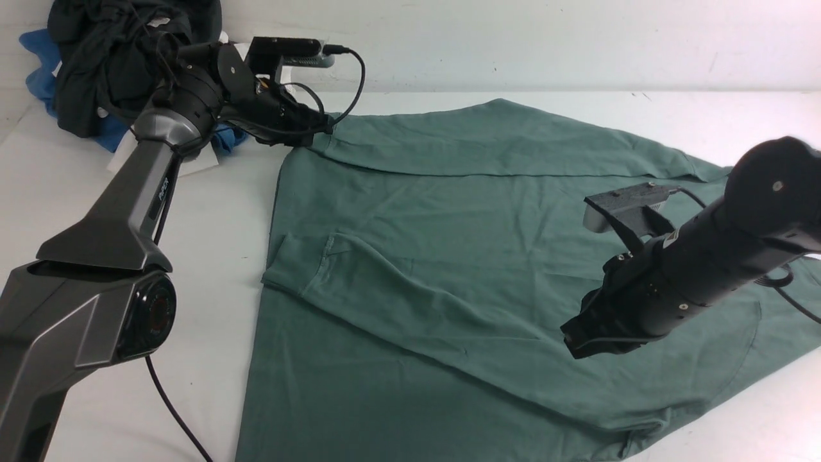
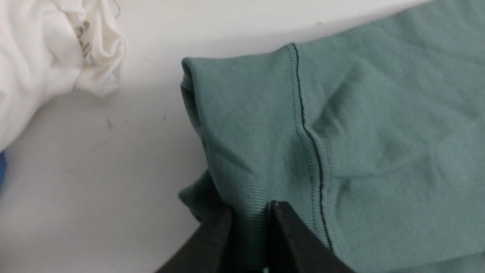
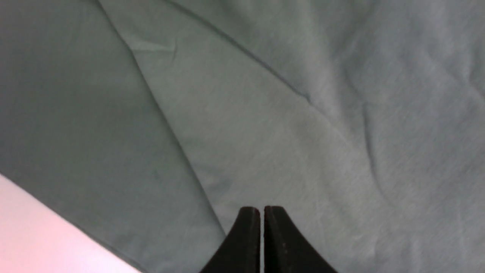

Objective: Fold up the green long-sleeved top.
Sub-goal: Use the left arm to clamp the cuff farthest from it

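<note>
White table: green long-sleeved top spread out; dark, blue, white garment heap far left.

The green long-sleeved top is showing as soft, matt knit cloth, its cuff finely ribbed. The bench beside the top is looking smooth and matt white. The left claw is appearing as matt black plastic. The white garment near the top is showing as thin, crumpled cloth.
</note>
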`<state>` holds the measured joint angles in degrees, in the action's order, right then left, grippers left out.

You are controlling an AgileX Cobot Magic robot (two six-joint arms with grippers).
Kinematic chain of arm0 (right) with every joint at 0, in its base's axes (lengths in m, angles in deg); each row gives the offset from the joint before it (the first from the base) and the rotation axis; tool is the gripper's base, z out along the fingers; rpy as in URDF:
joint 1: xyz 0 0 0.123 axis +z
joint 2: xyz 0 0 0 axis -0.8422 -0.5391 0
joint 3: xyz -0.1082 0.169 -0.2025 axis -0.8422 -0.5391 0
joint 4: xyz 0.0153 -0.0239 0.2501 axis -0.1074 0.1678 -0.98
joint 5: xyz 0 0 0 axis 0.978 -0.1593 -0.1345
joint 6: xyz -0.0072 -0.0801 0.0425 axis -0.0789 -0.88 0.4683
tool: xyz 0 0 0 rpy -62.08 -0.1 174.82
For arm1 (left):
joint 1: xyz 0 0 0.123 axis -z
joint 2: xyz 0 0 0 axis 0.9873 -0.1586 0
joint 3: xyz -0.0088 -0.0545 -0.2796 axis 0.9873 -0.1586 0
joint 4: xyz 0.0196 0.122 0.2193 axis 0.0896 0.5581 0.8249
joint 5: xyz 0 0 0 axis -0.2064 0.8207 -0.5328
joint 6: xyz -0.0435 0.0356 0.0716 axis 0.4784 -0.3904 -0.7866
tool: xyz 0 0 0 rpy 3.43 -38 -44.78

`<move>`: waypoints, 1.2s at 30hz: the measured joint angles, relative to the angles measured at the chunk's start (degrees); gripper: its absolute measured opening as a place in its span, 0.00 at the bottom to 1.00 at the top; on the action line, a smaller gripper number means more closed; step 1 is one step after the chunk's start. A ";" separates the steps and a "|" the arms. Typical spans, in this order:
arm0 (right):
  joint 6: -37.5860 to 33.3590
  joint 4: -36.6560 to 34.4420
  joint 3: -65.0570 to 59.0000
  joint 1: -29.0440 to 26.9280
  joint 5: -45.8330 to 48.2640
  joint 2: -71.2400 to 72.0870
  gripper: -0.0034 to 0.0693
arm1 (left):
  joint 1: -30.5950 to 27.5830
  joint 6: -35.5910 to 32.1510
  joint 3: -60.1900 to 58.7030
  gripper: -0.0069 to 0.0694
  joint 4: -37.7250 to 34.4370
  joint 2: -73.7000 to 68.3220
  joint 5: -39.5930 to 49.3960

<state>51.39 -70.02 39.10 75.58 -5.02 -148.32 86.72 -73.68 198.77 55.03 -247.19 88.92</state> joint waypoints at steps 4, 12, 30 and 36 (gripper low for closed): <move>-0.28 -0.40 0.00 0.00 -1.60 0.00 0.06 | -0.69 1.50 0.00 0.63 -0.45 0.00 0.05; -0.68 -1.33 0.00 0.00 -4.34 -1.54 0.06 | -0.52 2.03 0.07 0.49 -2.12 -1.66 -3.17; -1.31 -1.62 0.00 0.00 -3.54 -3.34 0.06 | -0.20 -2.09 0.01 0.08 -3.06 1.67 2.98; -2.02 -1.62 0.00 0.00 -3.52 -3.34 0.06 | 0.28 -2.28 0.39 0.08 -3.22 6.23 5.26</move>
<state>49.38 -71.64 39.10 75.58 -8.54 -151.66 87.00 -75.96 199.15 51.81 -240.95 94.18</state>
